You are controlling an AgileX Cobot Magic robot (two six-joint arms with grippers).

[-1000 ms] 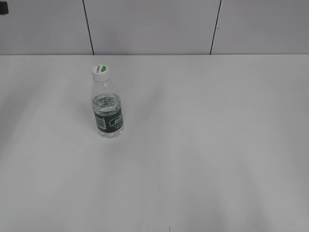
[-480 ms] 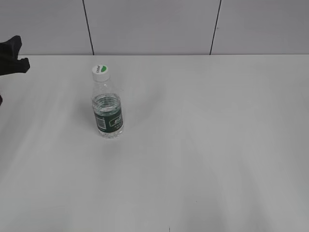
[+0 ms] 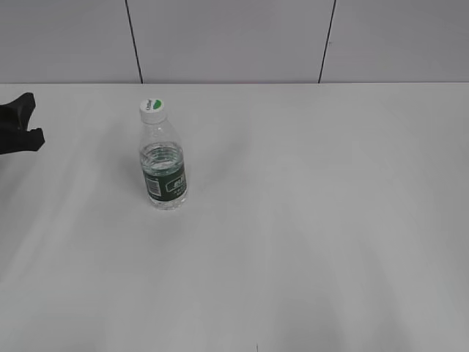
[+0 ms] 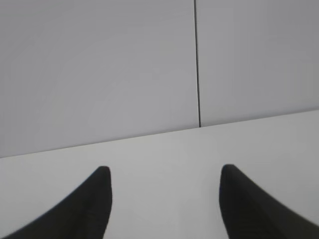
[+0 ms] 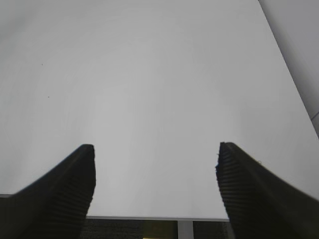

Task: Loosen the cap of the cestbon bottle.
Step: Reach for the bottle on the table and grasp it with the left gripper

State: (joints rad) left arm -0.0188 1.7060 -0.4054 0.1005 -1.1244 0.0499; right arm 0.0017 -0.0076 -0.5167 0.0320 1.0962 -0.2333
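The cestbon bottle (image 3: 165, 172) stands upright on the white table, left of the middle, clear with a dark green label. Its white cap (image 3: 152, 108) with a green mark sits on the neck. My left gripper (image 3: 28, 117) shows at the far left edge of the exterior view, well left of the bottle; in the left wrist view its jaws (image 4: 164, 174) are open and empty, facing the wall. My right gripper (image 5: 155, 149) is open and empty over bare table near the front edge; it is out of the exterior view. The bottle is in neither wrist view.
The white table (image 3: 308, 220) ends at a grey panelled wall (image 3: 234, 37) behind. The table's front edge (image 5: 149, 217) shows in the right wrist view.
The left gripper has come into the exterior view at the far left edge and dropped. The bottle has not moved.
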